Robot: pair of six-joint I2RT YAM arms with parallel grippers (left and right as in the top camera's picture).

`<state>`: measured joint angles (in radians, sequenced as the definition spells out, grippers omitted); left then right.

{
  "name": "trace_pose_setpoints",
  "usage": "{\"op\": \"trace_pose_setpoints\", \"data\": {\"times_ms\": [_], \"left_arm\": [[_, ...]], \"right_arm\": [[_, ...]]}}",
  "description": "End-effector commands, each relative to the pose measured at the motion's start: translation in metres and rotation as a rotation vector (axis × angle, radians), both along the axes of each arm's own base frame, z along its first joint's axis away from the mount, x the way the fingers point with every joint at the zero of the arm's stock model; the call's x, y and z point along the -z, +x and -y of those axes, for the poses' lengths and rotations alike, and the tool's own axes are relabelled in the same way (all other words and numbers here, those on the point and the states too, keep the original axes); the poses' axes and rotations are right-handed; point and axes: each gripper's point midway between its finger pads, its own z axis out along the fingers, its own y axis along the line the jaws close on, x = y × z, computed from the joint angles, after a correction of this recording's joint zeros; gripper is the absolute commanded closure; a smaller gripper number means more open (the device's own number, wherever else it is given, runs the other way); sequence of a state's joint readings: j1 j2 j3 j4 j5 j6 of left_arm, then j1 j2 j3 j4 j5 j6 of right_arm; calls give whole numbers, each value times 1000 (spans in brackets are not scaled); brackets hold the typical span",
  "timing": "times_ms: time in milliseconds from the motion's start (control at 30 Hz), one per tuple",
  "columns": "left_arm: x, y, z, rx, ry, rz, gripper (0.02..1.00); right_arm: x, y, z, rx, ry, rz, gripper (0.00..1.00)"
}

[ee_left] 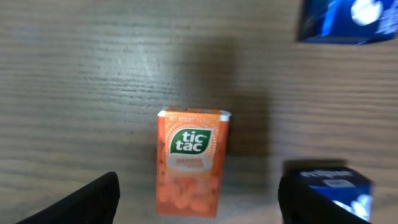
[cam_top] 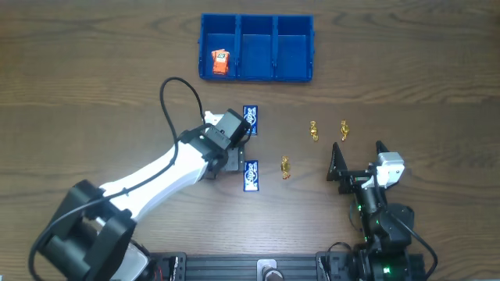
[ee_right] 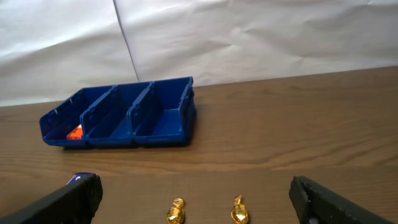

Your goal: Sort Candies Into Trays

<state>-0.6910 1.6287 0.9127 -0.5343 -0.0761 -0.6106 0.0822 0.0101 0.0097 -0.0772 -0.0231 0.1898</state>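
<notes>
Left gripper (ee_left: 198, 208), spread wide, over an orange box (ee_left: 191, 160) short of the blue tray (cam_top: 258, 77)
Its twin (cam_top: 220, 62) sits in the tray's left compartment; two blue packs (cam_top: 250, 119) and three gold candies (cam_top: 313, 130) lie outside it

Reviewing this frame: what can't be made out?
Top view: the left arm covers the loose orange box between the left gripper's fingers.
Left wrist view: both blue packs are cut off by edges.
Right wrist view: the tray wall hides most of the binned orange box; the gold candies are clipped at the edge.
</notes>
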Motion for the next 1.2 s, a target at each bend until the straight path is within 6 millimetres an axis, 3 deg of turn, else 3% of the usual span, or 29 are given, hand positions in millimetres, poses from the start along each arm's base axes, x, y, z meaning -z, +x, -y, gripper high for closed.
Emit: {"op": "trace_pose_setpoints", "data": {"times_ms": [33, 367, 600, 700, 833, 1067, 1200], "left_arm": [[12, 2, 2, -17, 4, -15, 194], [25, 4, -4, -43, 10, -52, 266], [29, 3, -5, -44, 18, -61, 459], [29, 4, -5, -44, 15, -58, 614], [29, 4, -4, -44, 14, -57, 700], [27, 9, -1, -44, 0, -36, 733], [1, 26, 3, -55, -22, 45, 724]], "right_arm": [[1, 0, 2, 10, -5, 0, 3], [1, 0, 2, 10, -5, 0, 3], [1, 0, 2, 10, -5, 0, 3], [1, 0, 2, 10, -5, 0, 3], [1, 0, 2, 10, -5, 0, 3], [1, 0, 2, 10, -5, 0, 3], [1, 0, 2, 10, -5, 0, 3]]}}
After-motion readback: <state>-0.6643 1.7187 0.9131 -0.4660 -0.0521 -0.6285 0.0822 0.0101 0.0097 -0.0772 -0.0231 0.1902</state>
